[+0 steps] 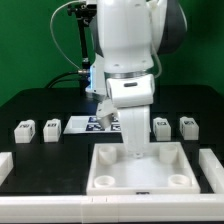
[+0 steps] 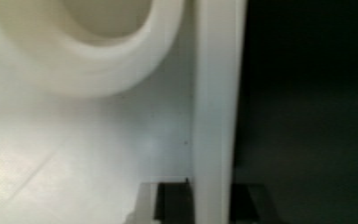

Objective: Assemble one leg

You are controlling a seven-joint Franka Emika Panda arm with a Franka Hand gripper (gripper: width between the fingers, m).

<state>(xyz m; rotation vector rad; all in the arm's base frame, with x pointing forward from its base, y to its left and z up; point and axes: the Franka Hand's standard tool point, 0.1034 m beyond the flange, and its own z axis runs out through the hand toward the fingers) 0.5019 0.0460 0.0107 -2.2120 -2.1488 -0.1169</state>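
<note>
The nearest leg stands on the desk, apart from the hand on the exterior view's right. It looks slightly taller than wide, with a tagged face upward. The hand is down at the panel's back wall, its dark fingertips flanking the wall. They squeeze it.

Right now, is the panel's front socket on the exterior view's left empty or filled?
Empty. The socket in the panel is a bare round hollow with nothing standing in it.
</note>
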